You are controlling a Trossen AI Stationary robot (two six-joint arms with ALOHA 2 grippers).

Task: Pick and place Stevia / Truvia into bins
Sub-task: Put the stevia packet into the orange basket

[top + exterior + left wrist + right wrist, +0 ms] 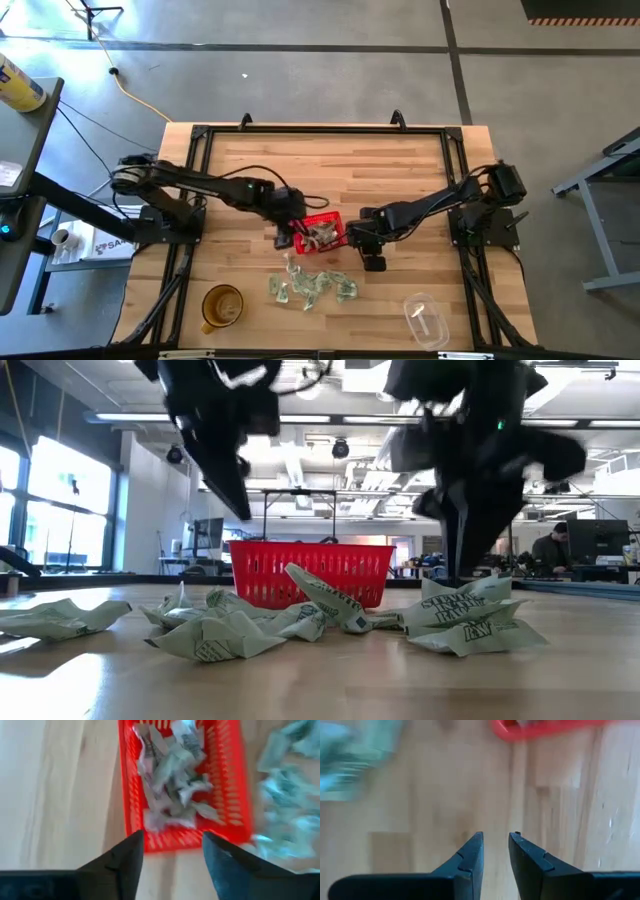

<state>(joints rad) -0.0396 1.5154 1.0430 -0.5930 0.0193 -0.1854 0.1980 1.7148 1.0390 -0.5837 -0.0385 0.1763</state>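
Fingers (131, 855) spread empty above red basket (235, 780) on wooden table (65, 795).

floor (330, 50): grey concrete | windows (60, 500): bright | ceiling lights (300, 435): on

The left gripper (287, 234) hangs just beside the red basket (332, 220), fingers parted with nothing between them; ahead of it the basket's wall and the packets heaped inside (172, 775) block the way, while bare wood lies free on its outer side. The right gripper (373, 258), fingers a little apart, has open tabletop beneath and ahead. The basket is close on one side, the loose packets (315, 285) near on another. The amber cup (222, 305) and clear cup (428, 318) stand well apart
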